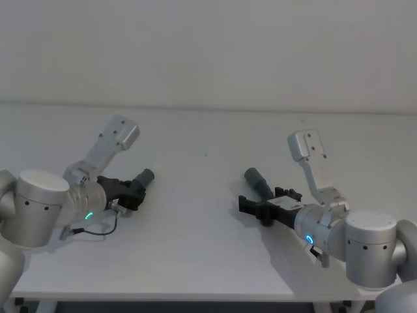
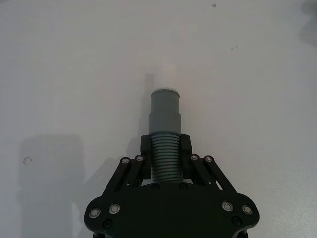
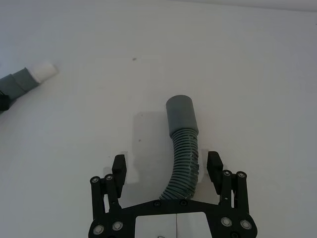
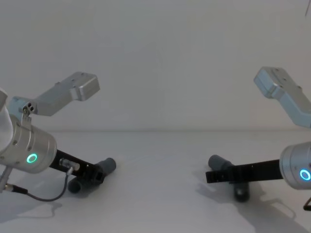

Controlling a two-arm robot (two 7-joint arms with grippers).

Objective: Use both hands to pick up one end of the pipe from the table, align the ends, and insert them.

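One pipe (image 2: 165, 148) piece sits in my left gripper (image 2: 165, 157), shut on its ribbed middle. Its grey cuff and whitish tip (image 2: 165, 94) stick out past the fingers. In the head view the left gripper (image 1: 133, 191) is low over the table (image 1: 195, 150) at the left. The other pipe (image 3: 184, 148) piece lies on the table between the fingers of my right gripper (image 3: 166, 166), which is open around the ribbed part. Its plain cuff (image 3: 181, 113) points away from the palm. In the head view the right gripper (image 1: 266, 197) is at the right, about this piece (image 1: 258, 180).
The white table's front edge (image 1: 195, 298) runs close below both arms. A plain wall stands behind the table. The left piece's whitish tip (image 3: 43, 72) shows far off in the right wrist view. A thin cable (image 1: 98, 229) loops by the left wrist.
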